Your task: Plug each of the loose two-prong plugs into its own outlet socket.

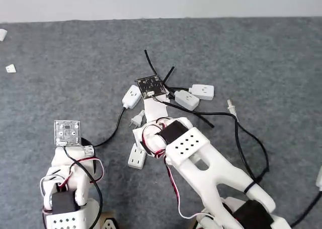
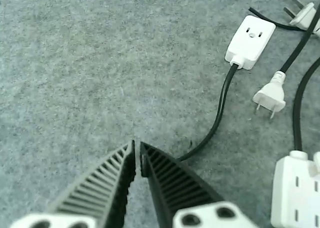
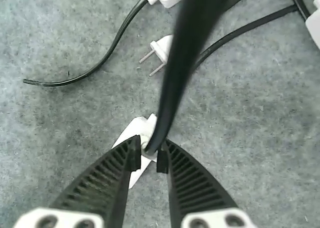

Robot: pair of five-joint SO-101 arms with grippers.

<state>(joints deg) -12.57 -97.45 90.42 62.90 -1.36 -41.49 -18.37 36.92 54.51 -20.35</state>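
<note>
I log right gripper [image 3: 148,155] clamped on a white plastic cord-end [image 3: 123,142] with black cable [image 3: 185,47] (gripped, I judge, for plugging in), left gripper [image 2: 137,150] closed, empty.

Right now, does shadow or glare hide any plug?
No. High view: even light, no glare on the socket. Left wrist view: loose plug clearly lit, soft shadow only. Right wrist view: no glare, but the black cable partly covers a white plug.

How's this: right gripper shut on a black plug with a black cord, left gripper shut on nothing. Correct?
No. The plug in the right gripper is white, not black; the right wrist view shows it. Its cord is black, and the left gripper is shut on nothing, as you said.
</note>
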